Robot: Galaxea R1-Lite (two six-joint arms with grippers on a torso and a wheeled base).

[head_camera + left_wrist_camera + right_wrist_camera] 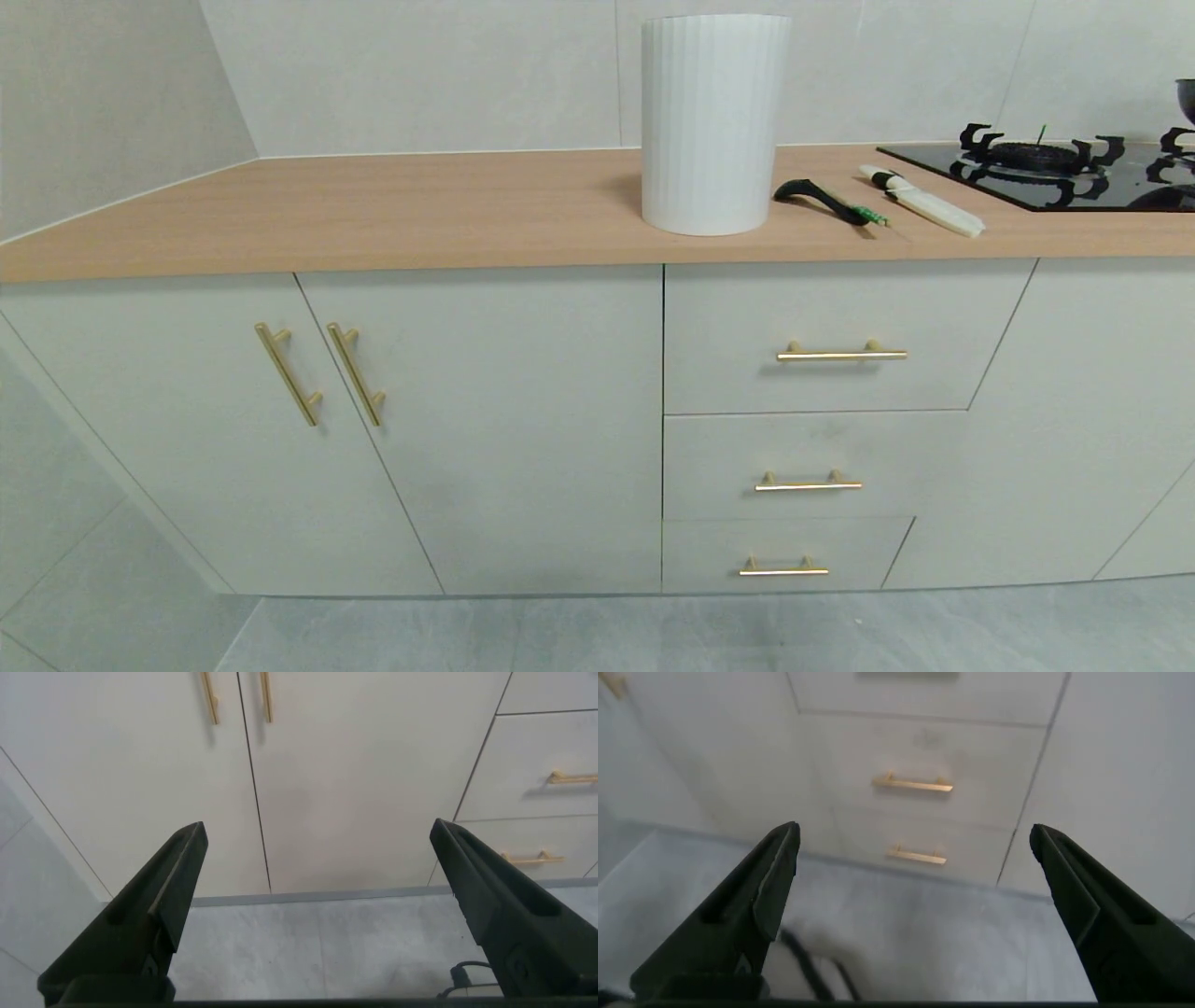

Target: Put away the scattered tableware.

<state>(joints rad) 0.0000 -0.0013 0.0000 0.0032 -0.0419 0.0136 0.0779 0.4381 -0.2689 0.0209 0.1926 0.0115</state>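
the left gripper hangs low before the cabinet doors, its fingers spread wide, holding nothing. on the wooden countertop stands a white ribbed container. right of it lie a black-handled utensil and a pale utensil, near the stove. the right gripper faces the drawers, also spread wide and empty.

bright, even light; soft shadow beside white canister; edges bow
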